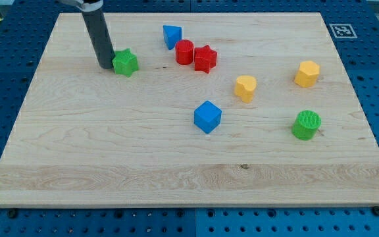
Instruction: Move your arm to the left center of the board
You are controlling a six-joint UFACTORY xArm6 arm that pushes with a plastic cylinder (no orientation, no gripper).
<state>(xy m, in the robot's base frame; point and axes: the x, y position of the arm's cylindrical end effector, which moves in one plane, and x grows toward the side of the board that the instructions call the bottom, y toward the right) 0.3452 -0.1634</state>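
My tip rests on the wooden board at the view's upper left, touching or almost touching the left side of a green star block. The dark rod rises from the tip to the view's top edge. To the right of the star lie a blue triangle block, a red cylinder and a red star, these two side by side.
A blue cube lies near the board's middle. A yellow block and a yellow hexagon block lie at the right, with a green cylinder below them. A marker tag sits at the top right corner.
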